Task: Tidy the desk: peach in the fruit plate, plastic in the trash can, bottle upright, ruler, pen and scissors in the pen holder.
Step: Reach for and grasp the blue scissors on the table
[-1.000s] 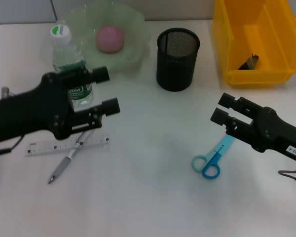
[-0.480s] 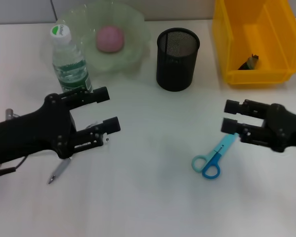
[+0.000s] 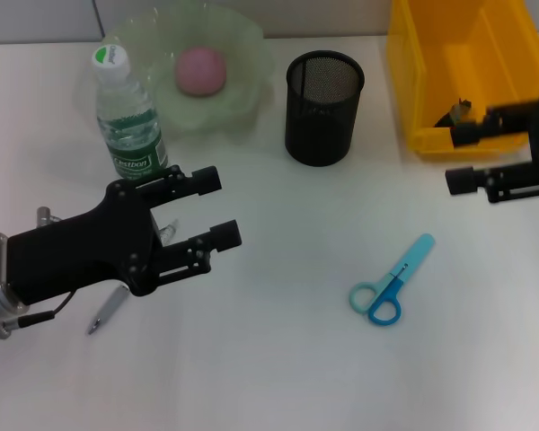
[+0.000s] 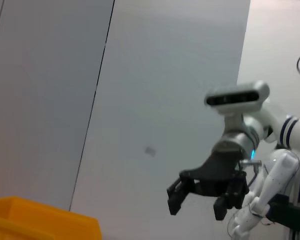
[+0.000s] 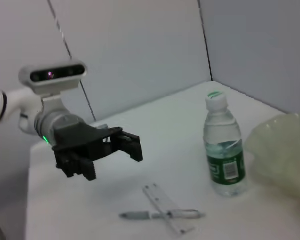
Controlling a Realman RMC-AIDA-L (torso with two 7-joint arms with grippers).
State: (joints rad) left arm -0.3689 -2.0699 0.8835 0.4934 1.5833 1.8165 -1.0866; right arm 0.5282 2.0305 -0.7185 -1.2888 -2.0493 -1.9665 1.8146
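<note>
While the peach [image 3: 201, 70] lay in the green fruit plate [image 3: 242, 54] at the far side, the bottle [image 3: 128, 118] stood upright just left of it. The left gripper [image 3: 217, 208] hovered above the pen [image 3: 108, 312] and ruler [image 5: 162, 206], fingers spread and empty. The right gripper [image 3: 462, 156], also spread, hung near the yellow trash can [image 3: 431, 81]. The scissors [image 3: 391, 282] lay flat, well apart from the black pen holder [image 3: 322, 108].

Both grippers hover open-jawed over the desk [image 3: 278, 359], the left gripper [image 3: 217, 208] above the pen [image 3: 106, 312], the right gripper [image 3: 461, 157] near the right edge.
</note>
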